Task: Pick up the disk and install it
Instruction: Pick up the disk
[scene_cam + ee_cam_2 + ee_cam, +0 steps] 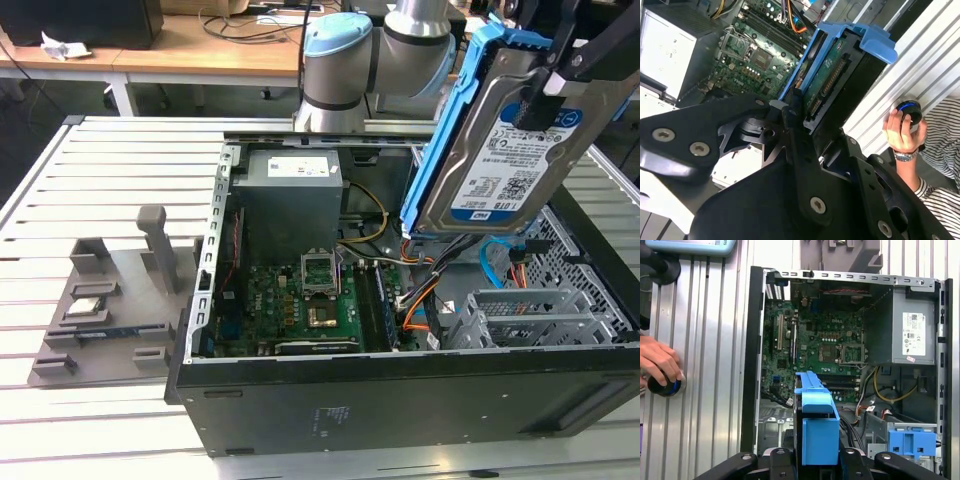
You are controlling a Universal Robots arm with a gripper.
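The claw (540, 97) is clamped on the disk (505, 150) and holds it in the air, clear of everything below. Its black fingers (585, 50) press on the labelled face and the opposite face, near the disk's upper end. The disk hangs steeply tilted, almost on edge, with its label turned toward the exterior view's camera. Its blue bracket (450, 120) runs along the long side toward the exterior view's left and across the top.

Below it, an open computer case (400, 400) lies on its side on the slatted metal tabletop (110, 170). The disk is over the part of the case at the exterior view's right, above a bundle of cables (450, 265) and a metal drive cage (520, 310), touching neither. The motherboard (310, 300) and the grey power supply (290, 195) sit in the part at the exterior view's left.

In the first wrist view the bracket's end is seen between the claw's fingers, against the open interior of the case. A small blue latch (912, 442) sits inside the case, apart from the disk.

Right beside the case, a grey fixture (100, 290) with small parts rests on the tabletop. A person's hand (657, 360) rests on a round black-and-blue knob (664, 387) at the tabletop's edge.
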